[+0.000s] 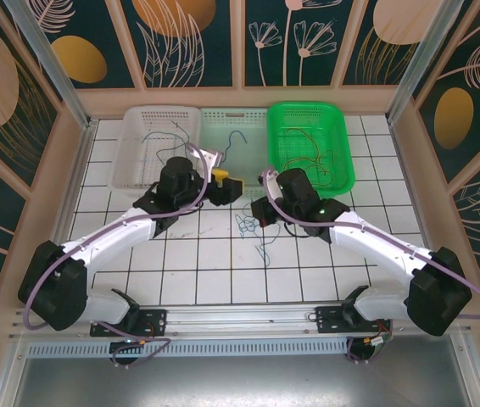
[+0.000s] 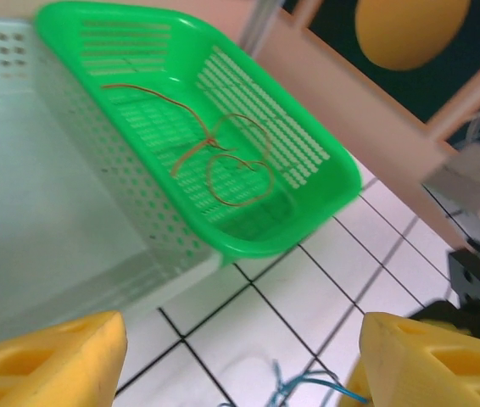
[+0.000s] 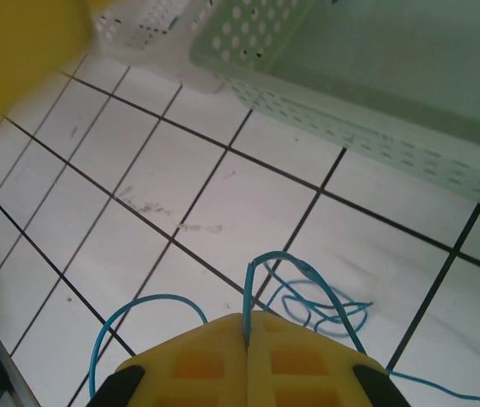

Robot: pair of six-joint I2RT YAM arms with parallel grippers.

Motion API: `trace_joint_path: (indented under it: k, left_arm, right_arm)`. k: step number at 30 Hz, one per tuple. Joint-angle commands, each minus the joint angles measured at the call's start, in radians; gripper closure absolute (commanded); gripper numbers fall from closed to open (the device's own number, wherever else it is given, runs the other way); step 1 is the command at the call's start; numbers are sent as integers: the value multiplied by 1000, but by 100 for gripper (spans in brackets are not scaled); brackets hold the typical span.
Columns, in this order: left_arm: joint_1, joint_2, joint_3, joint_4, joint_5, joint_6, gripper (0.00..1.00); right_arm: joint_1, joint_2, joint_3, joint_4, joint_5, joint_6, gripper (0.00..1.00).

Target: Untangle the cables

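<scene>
Right gripper point(image 3: 247, 329) clamped tight, yellow fingers point(image 3: 308, 365) pressed together on loop of blue cable point(image 3: 155, 296) well above tiles point(image 3: 248, 195). Right arm reaches forward-left toward table centre. Left gripper point(image 2: 242, 360) spread wide, nothing grasped, blue strands below gap. Left arm angles forward-right, facing green basket point(image 2: 325, 195) holding red-brown cable point(image 2: 209, 140). Blue tangle point(image 1: 253, 231) on tiles between both grippers. Baskets line far edge, bare tiles toward arm bases.

Blue cables point(image 3: 276, 253); green basket point(image 2: 304, 144) w/ red-brown wire point(image 2: 210, 140); yellow fingers point(image 3: 198, 365); white tiles point(image 3: 223, 195), blk grout.
</scene>
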Motion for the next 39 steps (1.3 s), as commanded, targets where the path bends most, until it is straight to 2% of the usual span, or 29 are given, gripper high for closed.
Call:
trace_joint_path:
  k: [1,5,9,18,22,26,29,35,39]
  left_arm:
    - [-18,24,-12,47,84,-21,30]
    - [-26,13,-75,96,139,-57,33]
    - [-34,-4,-123,115,174,-76,37]
    - [-39,-61,-220,168,178,-135,42]
    - [-39,-42,-213,174,177,-152,55]
    - [-41,-21,-210,184,189,-165,83]
    - [-42,-11,-213,176,185,-170,100]
    - [-42,1,-200,-83,77,-58,100]
    - [-42,-4,-197,-184,26,-18,100]
  right_arm:
    - [-3,-25,40,15,4,-8,100]
    - [-14,-38,29,47,25,21,100]
    - [-44,-36,13,78,-5,72,100]
    - [-51,-36,-11,105,4,110,100]
    - [-51,-41,-20,121,10,120,100]
    - [-51,-65,-39,144,32,132,100]
    - [-52,-92,-62,155,75,149,100]
    - [-85,-147,-110,174,125,212,100]
    - [-104,-124,-108,138,143,246,100]
